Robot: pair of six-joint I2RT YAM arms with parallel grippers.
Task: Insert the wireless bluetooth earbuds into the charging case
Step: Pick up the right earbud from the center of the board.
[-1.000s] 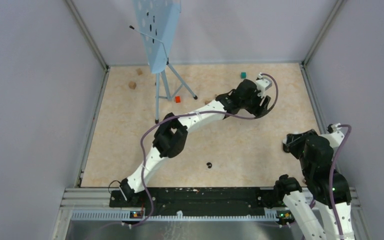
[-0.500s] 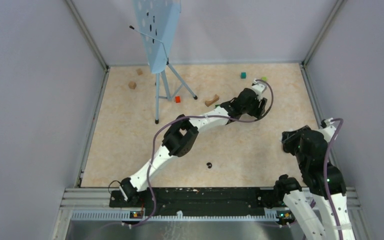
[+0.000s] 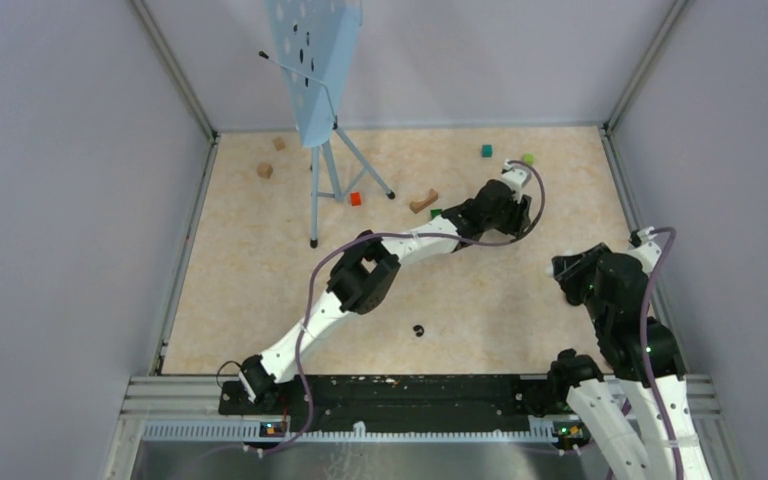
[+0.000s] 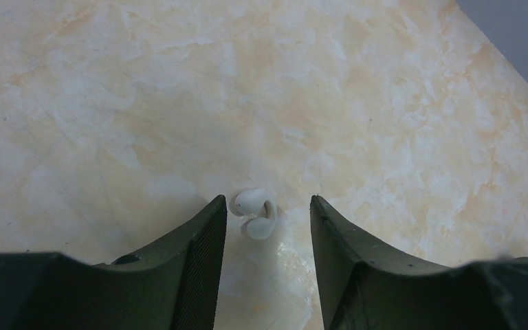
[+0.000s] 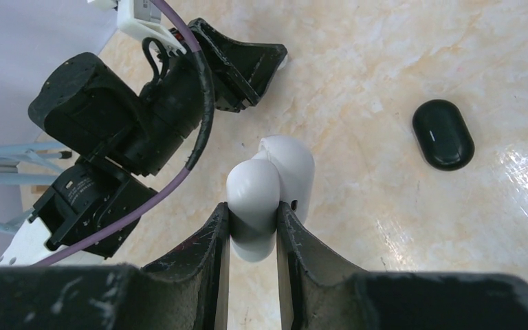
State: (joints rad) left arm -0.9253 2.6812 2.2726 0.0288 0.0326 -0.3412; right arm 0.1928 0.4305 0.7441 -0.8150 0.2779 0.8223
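Left gripper [image 4: 268,204] straddles white earbud [image 4: 254,214]
We find its jaws part-open and empty, the earbud lying on the table [image 4: 110,103] between them; right gripper [image 5: 253,208] clamps the white charging case [image 5: 285,165].

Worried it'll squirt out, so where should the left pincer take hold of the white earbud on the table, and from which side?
At a low slant from the side. The white earbud lies flat on the table, two rounded lobes joined by a bridge, between the left pincer's open jaws. Probably best to close low across the lobes' outer sides.
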